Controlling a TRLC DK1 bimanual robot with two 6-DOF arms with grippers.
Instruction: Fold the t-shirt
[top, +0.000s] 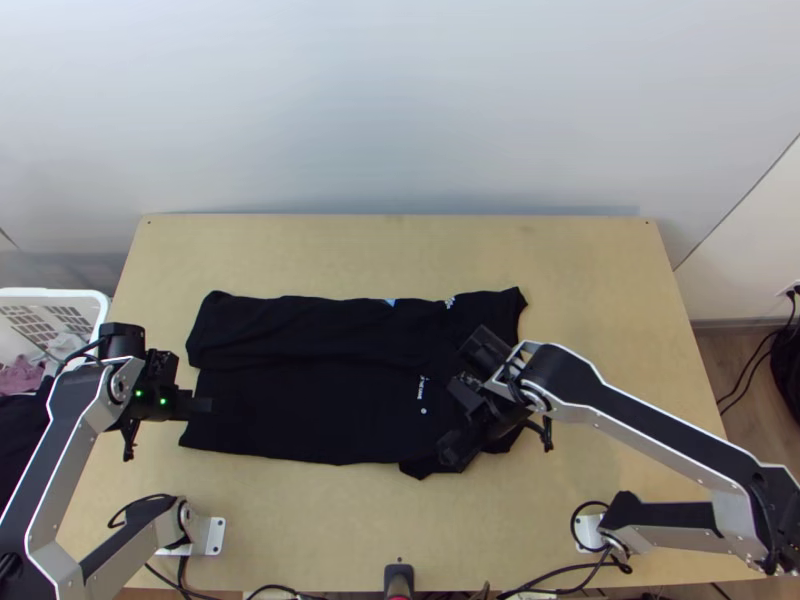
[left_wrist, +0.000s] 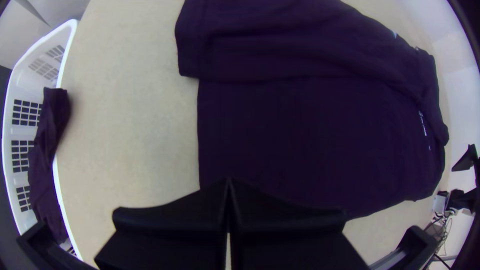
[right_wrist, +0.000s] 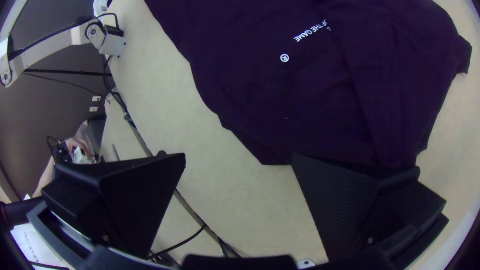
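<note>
Black cotton-looking t-shirt (top: 300, 400) lies on the bench (top: 300, 500), its far side folded over lengthwise. The left gripper (top: 205, 405) is clenched at the hem end; the right gripper (top: 458, 450) is released, fingers wide apart, by the near corner at the printed end.

Here's the left arm (top: 65, 450): silver-grey links, pale edging, black joints, and two green lights (top: 162, 401) glowing on the black wrist! Across to the right arm (top: 655, 440), silver-grey again, black along the top, white trim. White base plates (top: 208, 538), black cables (top: 574, 522) looping. Right pincer (top: 462, 405): black, finely ribbed pads (right_wrist: 335, 205), small screws (right_wrist: 370, 241)!
</note>
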